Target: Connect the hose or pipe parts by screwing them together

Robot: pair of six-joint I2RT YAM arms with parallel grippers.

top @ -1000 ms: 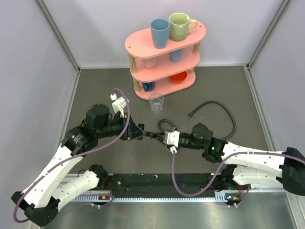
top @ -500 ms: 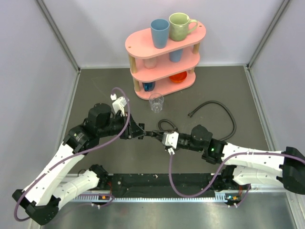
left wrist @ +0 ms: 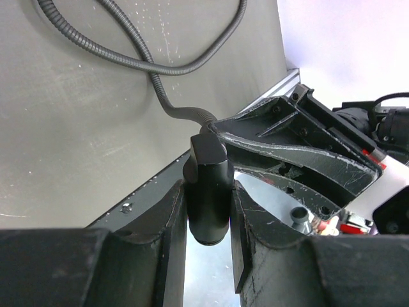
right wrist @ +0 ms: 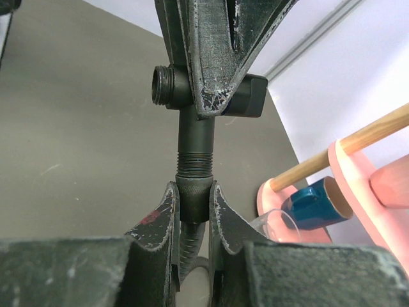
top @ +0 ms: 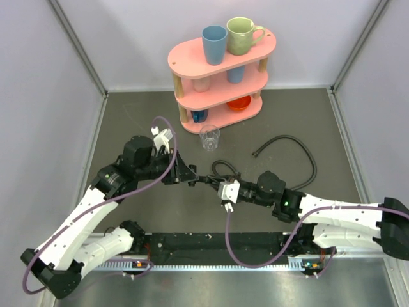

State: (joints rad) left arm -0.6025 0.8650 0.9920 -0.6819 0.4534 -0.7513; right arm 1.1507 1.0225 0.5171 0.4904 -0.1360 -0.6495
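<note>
Both grippers meet at the table's middle. My left gripper (top: pixel 192 180) (left wrist: pixel 208 214) is shut on a black pipe fitting (left wrist: pixel 208 173), a short piece with a threaded side port (right wrist: pixel 163 83). My right gripper (top: pixel 213 184) (right wrist: pixel 193 192) is shut on the knurled end nut (right wrist: pixel 193 208) of a black ribbed hose (left wrist: pixel 137 62). The nut sits in line on the fitting's threaded stem (right wrist: pixel 195 160), with several threads still bare above it. Behind the grippers the hose curls in a small loop (top: pixel 223 167). A longer black hose arc (top: pixel 300 146) lies on the table to the right.
A pink three-tier shelf (top: pixel 252 51) holding cups and a mug stands at the back centre. A clear glass (top: pixel 209 136) stands in front of it, close behind the grippers. Purple cables run along both arms. Grey walls close in both sides.
The left arm has crept a little toward the right and the right wrist has sunk slightly toward the near edge. Both grips hold and the joint stays in place.
</note>
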